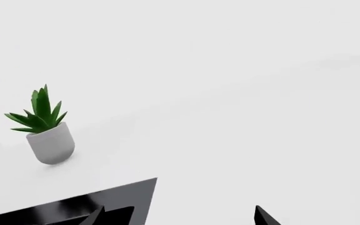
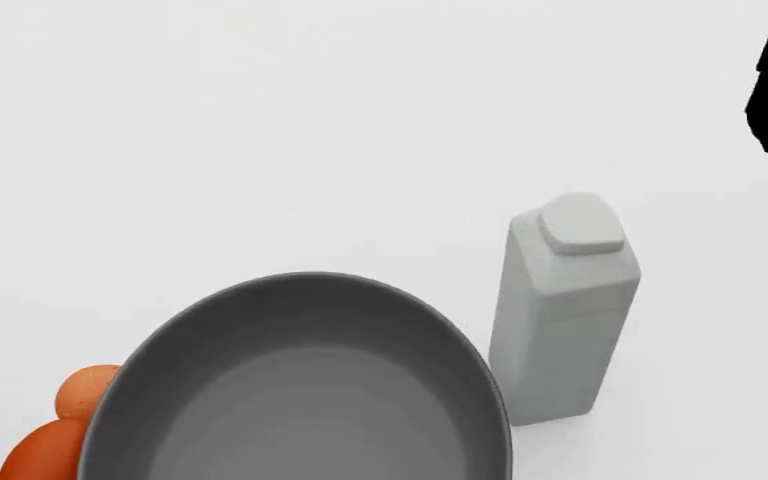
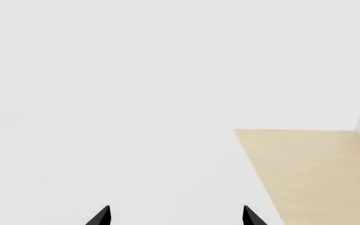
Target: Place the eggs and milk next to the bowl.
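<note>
Bowl [image 2: 307, 385] fills the near head view, eggs [image 2: 67, 428] touching its left rim, milk [image 2: 566, 310] upright just beside its right; both my grippers [image 1: 180, 216] [image 3: 175, 216] spread and empty, so a careless sweep may topple the tall carton or roll an egg

Large round grey bowl [image 2: 304, 390] sits near on the white surface [image 2: 291, 130]. Tall pale grey milk carton [image 2: 564, 310] upright just right of it. Two orange-brown eggs [image 2: 64, 425] at the bowl's left, partly hidden behind its rim. Small grey potted succulent [image 1: 45, 129] elsewhere on the surface.
</note>
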### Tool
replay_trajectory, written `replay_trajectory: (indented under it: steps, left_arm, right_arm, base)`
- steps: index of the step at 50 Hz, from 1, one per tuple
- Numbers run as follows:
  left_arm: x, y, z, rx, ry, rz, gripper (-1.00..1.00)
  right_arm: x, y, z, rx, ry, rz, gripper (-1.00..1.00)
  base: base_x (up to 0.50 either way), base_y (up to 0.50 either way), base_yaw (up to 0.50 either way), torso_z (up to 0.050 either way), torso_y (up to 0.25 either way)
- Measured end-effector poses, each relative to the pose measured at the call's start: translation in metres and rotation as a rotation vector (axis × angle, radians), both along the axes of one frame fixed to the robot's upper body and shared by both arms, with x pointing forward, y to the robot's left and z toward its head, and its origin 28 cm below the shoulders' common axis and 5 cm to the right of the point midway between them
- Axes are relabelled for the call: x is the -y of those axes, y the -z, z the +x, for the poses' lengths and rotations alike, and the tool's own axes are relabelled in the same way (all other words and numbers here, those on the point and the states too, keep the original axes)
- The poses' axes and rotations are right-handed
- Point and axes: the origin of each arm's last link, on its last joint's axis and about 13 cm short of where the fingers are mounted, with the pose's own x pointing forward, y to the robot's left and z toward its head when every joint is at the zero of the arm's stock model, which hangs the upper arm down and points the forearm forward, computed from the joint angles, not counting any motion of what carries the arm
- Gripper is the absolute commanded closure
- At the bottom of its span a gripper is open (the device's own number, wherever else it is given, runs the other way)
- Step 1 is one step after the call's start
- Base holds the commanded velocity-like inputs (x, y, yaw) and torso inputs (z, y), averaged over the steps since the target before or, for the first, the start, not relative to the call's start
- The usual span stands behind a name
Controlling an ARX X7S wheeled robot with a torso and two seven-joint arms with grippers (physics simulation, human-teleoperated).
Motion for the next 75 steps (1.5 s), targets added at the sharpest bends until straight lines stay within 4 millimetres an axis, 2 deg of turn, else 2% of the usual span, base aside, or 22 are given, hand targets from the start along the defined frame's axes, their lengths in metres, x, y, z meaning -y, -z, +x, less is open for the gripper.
replay_trajectory:
  steps: [18, 34, 50, 75]
  left_arm:
    - [0.002, -0.027, -0.024, 0.118, 0.036, -0.003, -1.00]
    - [0.006, -0.040, -0.056, 0.195, 0.062, 0.002, -1.00]
    - [0.000, -0.035, -0.078, 0.207, 0.023, 0.003, -1.00]
    - [-0.028, -0.013, -0.092, 0.162, -0.156, -0.041, -1.00]
  right_arm:
    - [0.019, -0.013, -0.036, 0.106, 0.079, 0.037, -1.00]
    - [0.028, -0.005, -0.062, 0.151, 0.136, 0.063, -1.00]
    - [0.036, 0.015, -0.082, 0.143, 0.204, 0.080, -1.00]
    - [0.075, 0.057, -0.106, 0.097, 0.420, 0.168, -1.00]
  base:
    - [0.00, 0.00, 0.00, 0.000, 0.000]
    - [0.00, 0.00, 0.00, 0.000, 0.000]
    - [0.00, 0.00, 0.00, 0.000, 0.000]
    - [0.00, 0.00, 0.00, 0.000, 0.000]
